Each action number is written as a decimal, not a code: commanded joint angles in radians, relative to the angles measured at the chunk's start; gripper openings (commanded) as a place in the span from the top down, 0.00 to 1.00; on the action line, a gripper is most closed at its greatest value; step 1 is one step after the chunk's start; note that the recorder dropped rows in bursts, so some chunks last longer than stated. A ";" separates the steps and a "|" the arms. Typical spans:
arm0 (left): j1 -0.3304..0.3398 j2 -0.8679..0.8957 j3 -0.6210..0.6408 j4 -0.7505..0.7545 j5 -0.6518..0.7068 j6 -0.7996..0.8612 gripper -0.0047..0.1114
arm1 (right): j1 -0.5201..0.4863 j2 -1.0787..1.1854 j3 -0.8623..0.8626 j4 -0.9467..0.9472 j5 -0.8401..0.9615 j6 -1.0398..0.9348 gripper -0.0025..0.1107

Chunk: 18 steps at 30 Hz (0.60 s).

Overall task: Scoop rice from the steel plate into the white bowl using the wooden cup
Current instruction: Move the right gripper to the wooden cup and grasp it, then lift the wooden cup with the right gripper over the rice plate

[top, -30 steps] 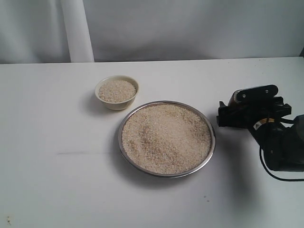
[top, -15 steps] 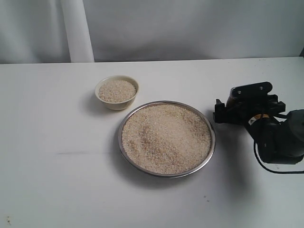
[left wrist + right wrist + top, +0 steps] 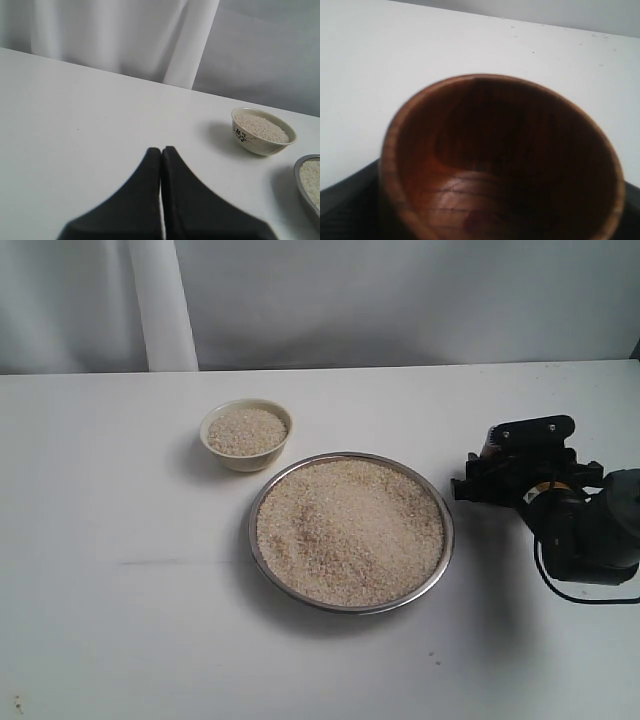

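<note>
The steel plate (image 3: 350,610) lies mid-table, heaped with rice (image 3: 350,530). Behind it to the left stands the white bowl (image 3: 246,462), which also holds rice (image 3: 246,430). My right gripper (image 3: 480,480) hovers just right of the plate, shut on the wooden cup (image 3: 500,160). The cup's dark inside looks empty, and the gripper hides the cup in the exterior view. My left gripper (image 3: 161,149) is shut on nothing above bare table, and it is outside the exterior view. The bowl (image 3: 252,142) and a bit of the plate's rim (image 3: 300,180) show beyond it.
The white table (image 3: 120,620) ends at a pale curtain backdrop with a vertical fold (image 3: 160,305). The right arm's black body and cable (image 3: 585,550) sit at the right edge of the exterior view.
My right gripper, still open, shifted slightly left and farther back, toward the plate's right side, then almost stopped and closed on the cup. Plate, bowl and rice are unchanged.
</note>
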 commanded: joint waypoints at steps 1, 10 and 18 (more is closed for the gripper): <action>-0.005 -0.003 -0.002 -0.002 -0.010 -0.004 0.96 | -0.003 0.001 -0.003 0.004 0.016 0.000 0.78; -0.005 -0.003 -0.002 -0.002 -0.010 -0.004 0.96 | -0.003 0.001 -0.003 0.091 0.016 0.004 0.82; -0.005 -0.003 -0.002 -0.002 -0.010 -0.004 0.96 | -0.001 -0.038 -0.003 0.015 0.016 -0.060 0.82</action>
